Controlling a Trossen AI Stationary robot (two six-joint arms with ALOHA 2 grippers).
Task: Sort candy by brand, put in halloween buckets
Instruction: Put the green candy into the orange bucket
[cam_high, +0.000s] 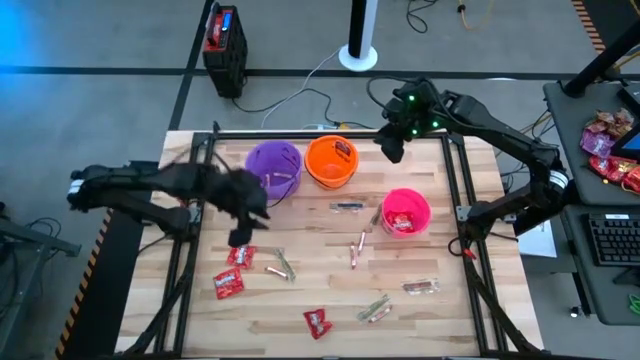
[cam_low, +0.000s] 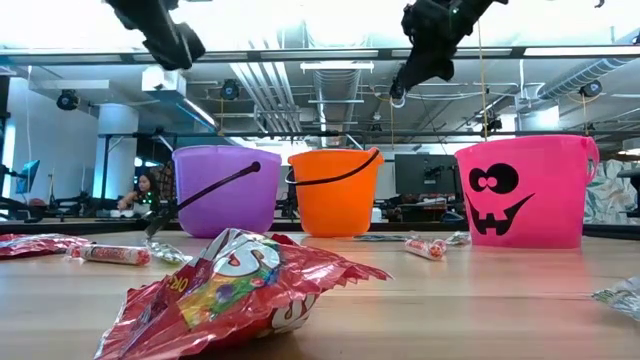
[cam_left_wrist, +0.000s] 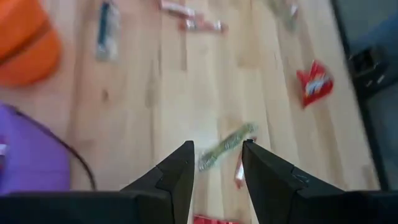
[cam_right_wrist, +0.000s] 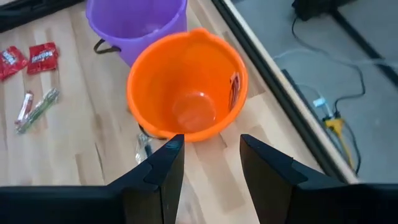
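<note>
The left gripper (cam_high: 243, 236) hung above the table (cam_high: 330, 300) just in front of the purple bucket (cam_high: 273, 166), its fingers parted with nothing between them, and its wrist view looked down past them at a pale stick sweet (cam_left_wrist: 227, 145) and a red packet (cam_left_wrist: 314, 83) lying on the wood. The right gripper (cam_high: 391, 148) stood high at the far edge of the table, beside the orange bucket (cam_high: 332, 161), also parted and empty; its own camera looked straight into that bucket, where one wrapper (cam_right_wrist: 235, 89) lay against the inner wall. The pink bucket (cam_high: 405, 211) sat apart to the right with red wrappers inside. Most of the candy was unsorted: red packets (cam_high: 236, 268) near the left gripper, another (cam_high: 318, 322) at the front, sticks and bars scattered in between. My guess is the left arm would go down for a sweet next, and the risk lay in the crowding: a stick and a neighbouring wrapper lay almost touching under its fingers, so a closing grip could take two brands together or nudge one away. The purple bucket's loose handle (cam_low: 205, 190) also hung close to that arm's path and could be snagged. The left arm was smeared by motion from above, so its exact height was unclear, and the bottom of the purple bucket could not be seen.
</note>
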